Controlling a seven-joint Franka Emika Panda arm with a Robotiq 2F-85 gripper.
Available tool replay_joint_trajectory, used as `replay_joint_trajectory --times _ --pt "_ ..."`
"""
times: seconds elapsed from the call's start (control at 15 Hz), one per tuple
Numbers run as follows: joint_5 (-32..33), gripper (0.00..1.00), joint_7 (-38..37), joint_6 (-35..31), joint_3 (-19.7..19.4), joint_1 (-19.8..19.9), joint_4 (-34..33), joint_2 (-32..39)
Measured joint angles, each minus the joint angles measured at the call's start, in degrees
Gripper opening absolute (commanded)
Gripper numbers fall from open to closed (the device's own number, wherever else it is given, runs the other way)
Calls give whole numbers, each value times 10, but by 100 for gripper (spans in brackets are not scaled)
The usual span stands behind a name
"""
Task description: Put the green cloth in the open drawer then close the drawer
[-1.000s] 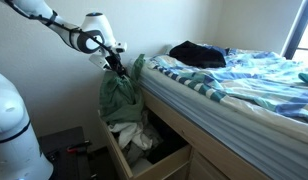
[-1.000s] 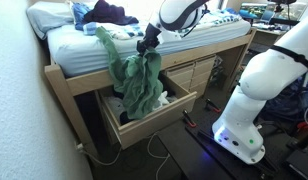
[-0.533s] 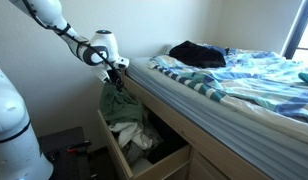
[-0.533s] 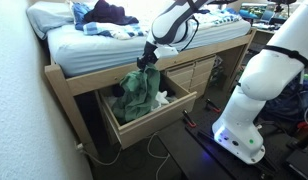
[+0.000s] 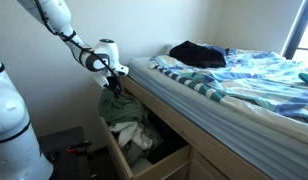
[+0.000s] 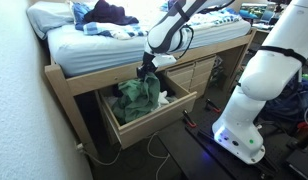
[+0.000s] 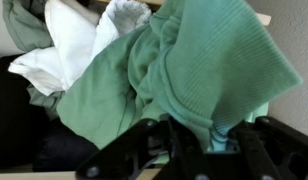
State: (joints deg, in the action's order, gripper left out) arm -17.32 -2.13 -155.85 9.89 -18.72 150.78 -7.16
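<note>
Cloth sits pinched between my fingers: my gripper [image 7: 202, 140] is closed most of the way on a fold of the green cloth [image 7: 194, 70], which hangs from it in a bunch. Beneath it lie white cloths [image 7: 64, 45], already in the drawer. In an exterior view the cloth's lower end rests inside the open drawer [image 6: 164, 115], while its top is held up just under the bed frame [image 6: 62, 105]. I judge this to be the placing step: the cloth is lowered in but not let go. Next I need to spread my fingers, lift clear without snagging the fabric, then come round to the drawer front and push it shut. Farther off, a dark garment [image 5: 197, 53] lies on the bed [image 5: 244, 90].
</note>
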Motion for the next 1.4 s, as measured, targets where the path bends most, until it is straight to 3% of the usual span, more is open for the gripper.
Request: replay_joint_trajectory --times 0.13,0.2,0.8,1.13,1.4 --pt "0 22 0 0 0 0 -2 1" --pt "0 6 0 0 0 0 -2 1" --pt "16 6 -24 -19 9 10 1 14" --pt "-105 6 77 -39 15 11 -35 117" --pt "-157 6 124 -38 54 43 -100 225"
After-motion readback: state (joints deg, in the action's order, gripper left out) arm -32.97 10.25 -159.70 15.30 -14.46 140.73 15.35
